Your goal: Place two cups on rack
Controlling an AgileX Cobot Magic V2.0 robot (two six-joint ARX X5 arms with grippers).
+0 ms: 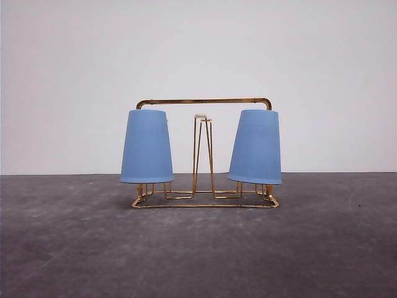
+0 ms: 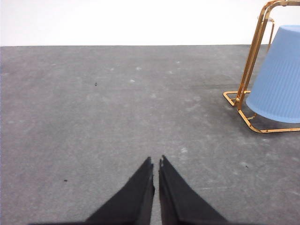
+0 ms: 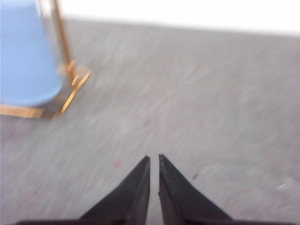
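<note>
Two light-blue ribbed cups sit upside down on a gold wire rack [image 1: 203,100] at the middle of a dark grey table [image 1: 198,248], seen from the front against a plain white wall [image 1: 198,49]. The left cup [image 1: 146,147] hangs at the rack's 9 o'clock end and stands nearly straight; the right cup [image 1: 255,148] hangs at the 3 o'clock end and leans slightly, its closed top tipped away from the centre. Between them a narrow white-tipped prong [image 1: 200,116] rises bare, just below the rack's arched top bar. Both cups' open rims hover just above the flat wire base. The left gripper [image 2: 156,161] hovers over bare table with its two black fingers drawn together, tips almost touching, the rack's end and one cup off toward 2 o'clock. The right gripper [image 3: 154,159] likewise has its fingers closed on nothing, with the other cup and rack corner toward 10 o'clock in a blurred picture.
</note>
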